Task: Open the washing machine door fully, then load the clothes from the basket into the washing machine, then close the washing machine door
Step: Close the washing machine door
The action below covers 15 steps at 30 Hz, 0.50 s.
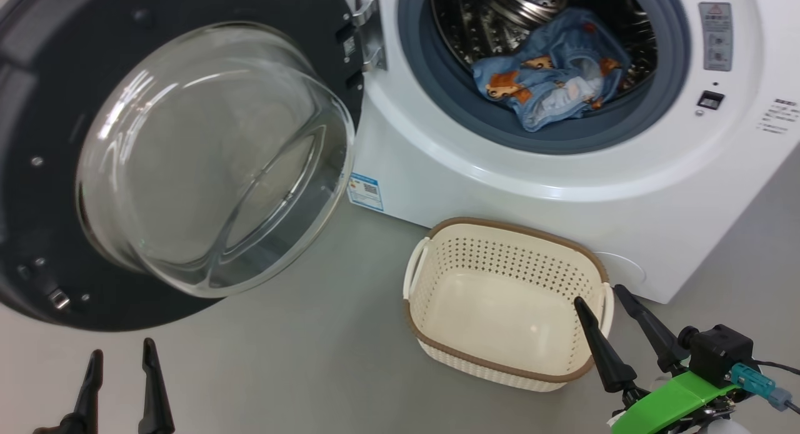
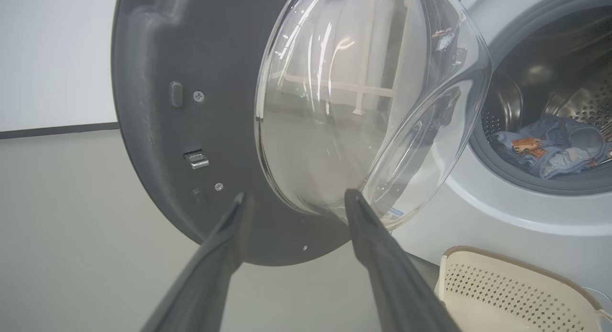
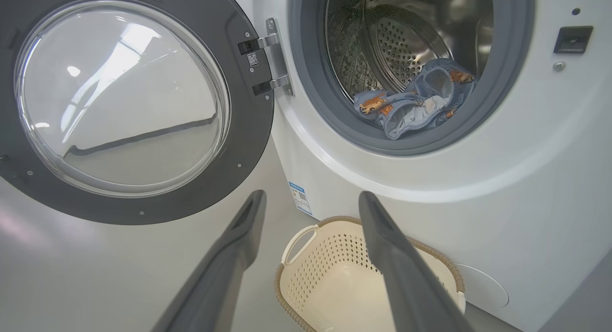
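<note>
Light blue bear-print clothes (image 1: 550, 77) lie inside the white front-loading washing machine (image 1: 500, 190); cream perforated basket (image 1: 487, 362) apparently empty; left gripper (image 1: 122, 351), right gripper (image 1: 598, 294) splayed, unladen.

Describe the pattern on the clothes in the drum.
The clothes are light blue with orange-brown cartoon bears and white patches, clearest in the head view.

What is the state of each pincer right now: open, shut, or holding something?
Left pincer: open, holding nothing.
Right pincer: open, holding nothing.
</note>
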Motion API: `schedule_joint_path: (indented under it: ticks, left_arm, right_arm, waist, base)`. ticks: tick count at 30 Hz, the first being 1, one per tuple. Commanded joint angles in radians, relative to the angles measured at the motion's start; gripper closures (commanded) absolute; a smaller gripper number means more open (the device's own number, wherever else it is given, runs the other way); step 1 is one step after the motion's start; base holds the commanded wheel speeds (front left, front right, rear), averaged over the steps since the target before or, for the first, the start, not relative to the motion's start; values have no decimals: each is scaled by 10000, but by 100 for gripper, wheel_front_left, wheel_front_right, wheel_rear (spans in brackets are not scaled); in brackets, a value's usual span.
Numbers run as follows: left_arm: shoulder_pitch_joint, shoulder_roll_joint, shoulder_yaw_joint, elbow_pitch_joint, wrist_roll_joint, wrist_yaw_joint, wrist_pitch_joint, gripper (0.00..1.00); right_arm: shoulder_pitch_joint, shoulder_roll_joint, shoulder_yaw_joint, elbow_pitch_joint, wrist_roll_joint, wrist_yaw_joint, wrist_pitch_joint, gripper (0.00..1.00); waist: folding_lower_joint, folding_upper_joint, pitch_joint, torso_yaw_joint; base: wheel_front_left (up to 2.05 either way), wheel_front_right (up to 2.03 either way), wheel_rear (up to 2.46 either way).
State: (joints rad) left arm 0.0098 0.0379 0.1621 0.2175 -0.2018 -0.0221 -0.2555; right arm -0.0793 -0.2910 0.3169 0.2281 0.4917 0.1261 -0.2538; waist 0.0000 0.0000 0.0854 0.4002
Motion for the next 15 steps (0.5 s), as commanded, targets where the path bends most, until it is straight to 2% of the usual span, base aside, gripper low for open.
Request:
schedule_joint_path:
  ticks: [1,15]
  left_arm:
    - [-43,124,302,-345,-58,71,-63,0]
    - [-82,124,427,-523,-272,137,-63,0]
  right_arm:
    - [-351,-183,173,-177,16,46,-80,0]
    - [-367,-195,233,-185,25,46,-80,0]
  waist:
    - [0,0,58,203]
    - [0,0,116,431]
  base:
    - [0,0,0]
    - [0,0,0]
